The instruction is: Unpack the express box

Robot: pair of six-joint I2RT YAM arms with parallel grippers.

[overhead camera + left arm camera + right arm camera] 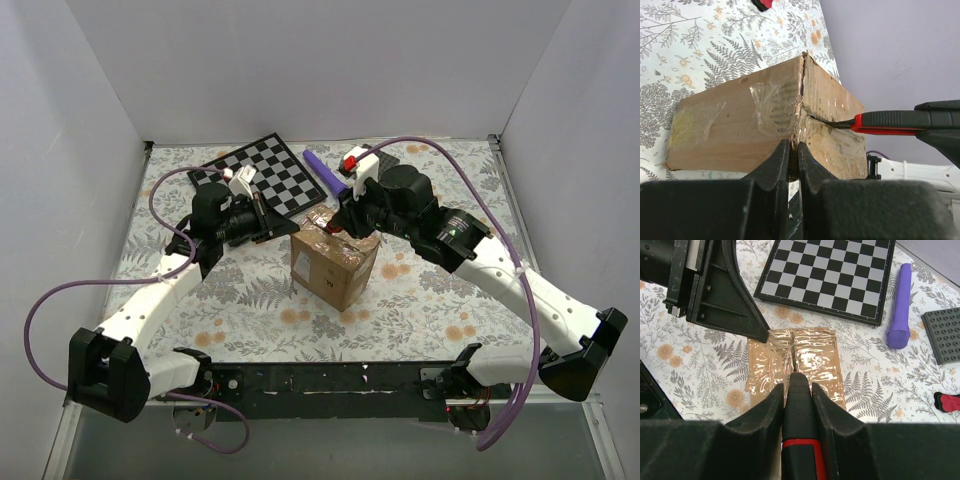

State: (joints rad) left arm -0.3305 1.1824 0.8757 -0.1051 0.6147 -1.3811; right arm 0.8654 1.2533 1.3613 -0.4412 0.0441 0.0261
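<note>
Right wrist: right gripper [798, 390] clamps cutter [799, 412], blade hidden; left gripper [794, 146] closed.

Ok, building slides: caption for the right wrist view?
Right gripper holds a cutter at the taped top seam of the express box.

express box [335, 262]: brown carton, upright mid-table, taped top flaps (seam slit).

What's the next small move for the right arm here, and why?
Probably draw the cutter along the seam of the express box: the right gripper holds it with its tip in the taped seam, the tape looks partly cut, and the shut left gripper sits at the box's edge.
</note>
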